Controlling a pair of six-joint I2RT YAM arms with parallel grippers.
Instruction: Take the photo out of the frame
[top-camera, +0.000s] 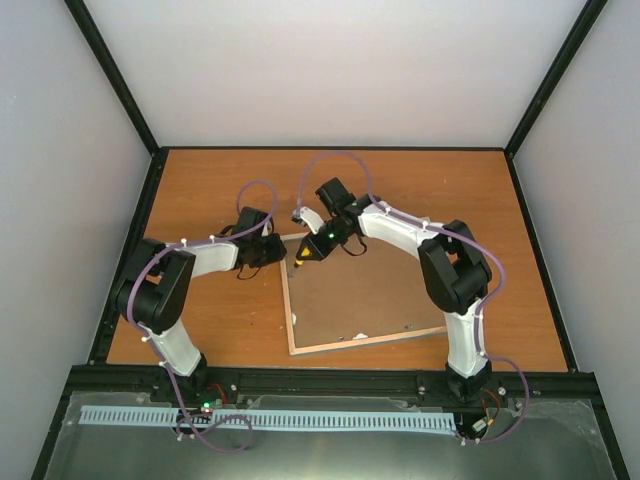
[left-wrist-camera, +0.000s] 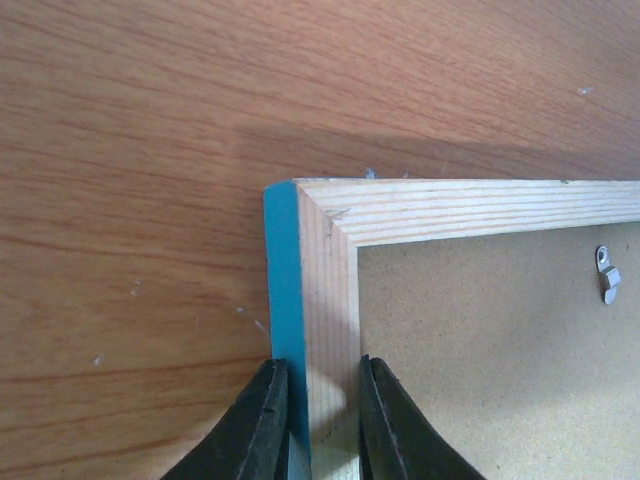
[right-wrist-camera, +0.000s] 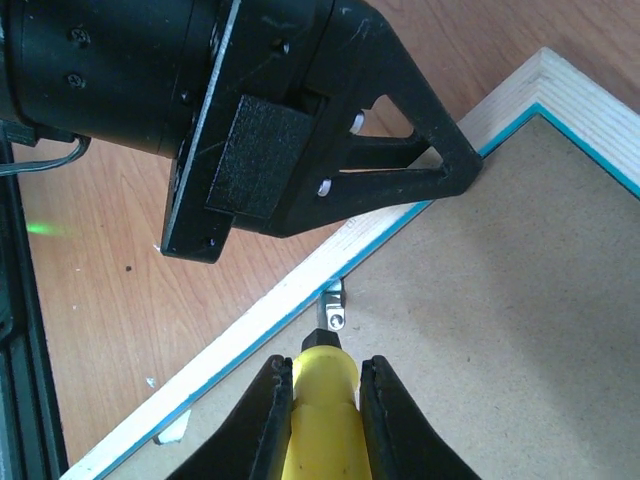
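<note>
The frame (top-camera: 345, 345) lies face down on the table, its brown backing board (top-camera: 365, 295) facing up. The photo is hidden under that board. At the frame's far left corner, my left gripper (top-camera: 268, 250) is shut on the side rail (left-wrist-camera: 330, 260), one finger on the turquoise outer edge and the other inside on the backing. My right gripper (right-wrist-camera: 323, 390) is shut on a yellow-handled screwdriver (right-wrist-camera: 322, 425). The screwdriver's dark tip touches a small metal clip (right-wrist-camera: 333, 308) on the left rail, close beside the left gripper's body (right-wrist-camera: 300, 120).
Another metal clip (left-wrist-camera: 607, 275) sits on the far rail, and a further one (right-wrist-camera: 172, 428) lies along the same rail. A small white scrap (top-camera: 360, 335) rests on the backing near the front rail. Bare wooden table (top-camera: 210, 320) surrounds the frame, with walls on three sides.
</note>
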